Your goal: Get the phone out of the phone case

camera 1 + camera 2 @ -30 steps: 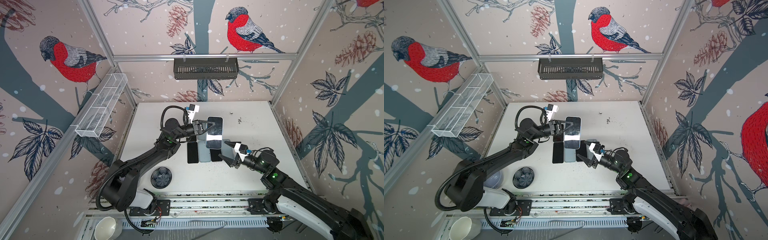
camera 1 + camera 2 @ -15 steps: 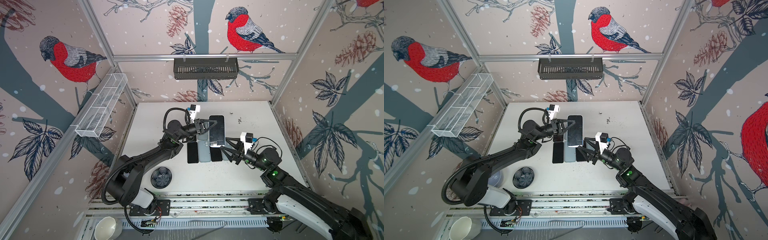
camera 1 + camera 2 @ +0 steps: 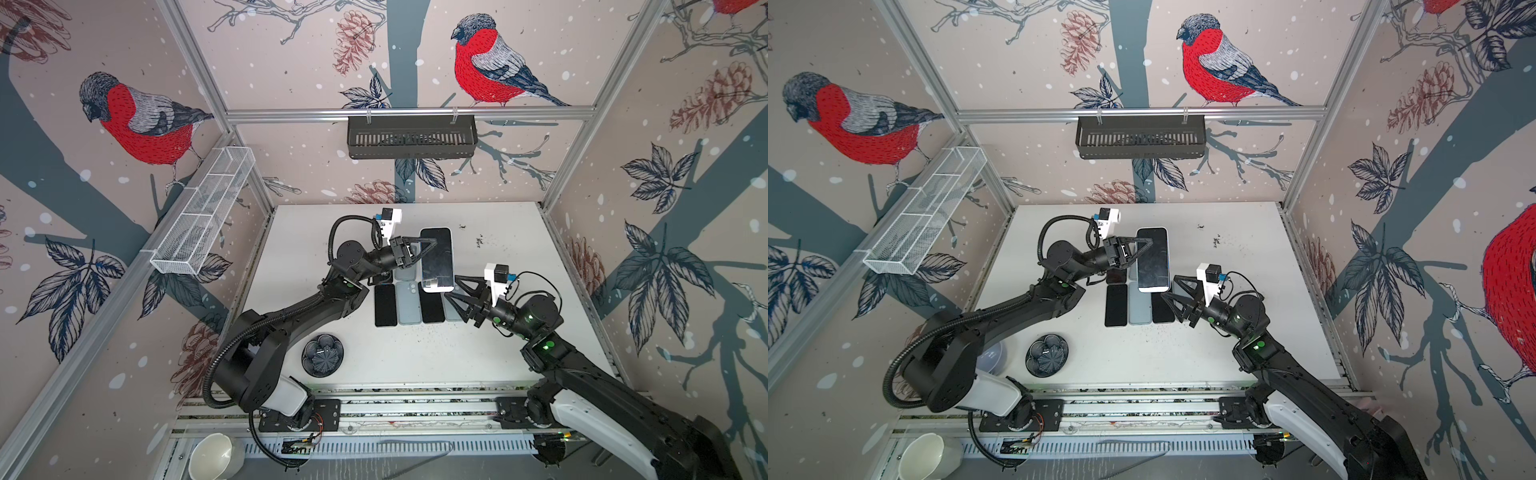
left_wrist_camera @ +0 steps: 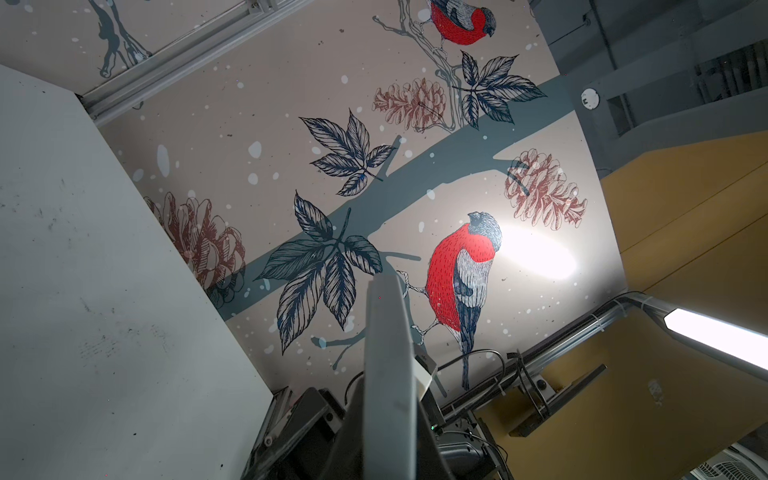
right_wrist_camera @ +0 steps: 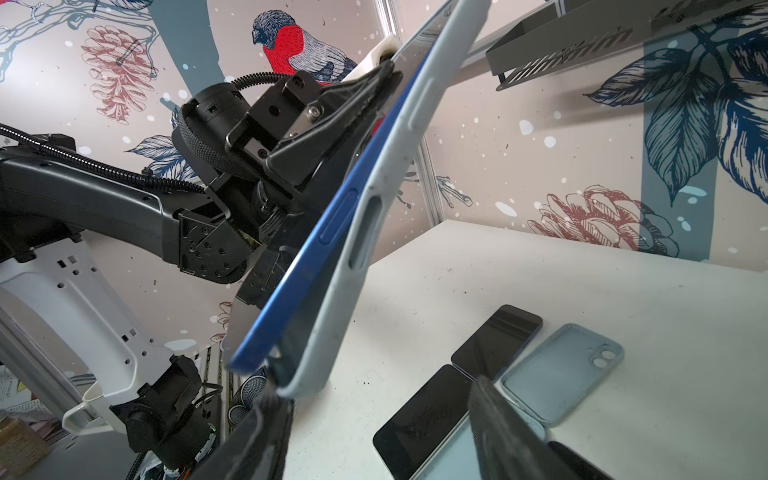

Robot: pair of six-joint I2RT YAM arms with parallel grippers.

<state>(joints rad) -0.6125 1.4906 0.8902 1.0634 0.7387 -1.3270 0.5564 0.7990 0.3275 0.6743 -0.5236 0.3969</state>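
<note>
Phone (image 5: 324, 237): blue frame with a dark glossy screen, which faces up in both top views (image 3: 436, 259) (image 3: 1153, 259). It sits in a pale grey phone case (image 5: 386, 199) with a slot cut in its side.

- In the right wrist view the near end of the phone stands away from the case, leaving a wedge-shaped gap. The far end is still seated.
- The pair is held tilted, clear of the desk (image 3: 498, 353), above a row of loose phones and an empty light-blue case (image 5: 561, 374) lying flat.

Left end effector (image 3: 432, 243): closed tight on the far half of the phone and case, gripping from their long side with one finger across the screen. The left wrist view shows only the held edge (image 4: 388, 353) running out from the jaws.

Right end effector (image 3: 452, 286): jaws moderately apart, with nothing gripped between them.

- The fingers point toward the near end of the phone, and the tips sit just under it in the top views.
- In the wrist view the case's lower corner hangs just beside one finger (image 5: 257, 436). I cannot tell whether they touch.
</note>
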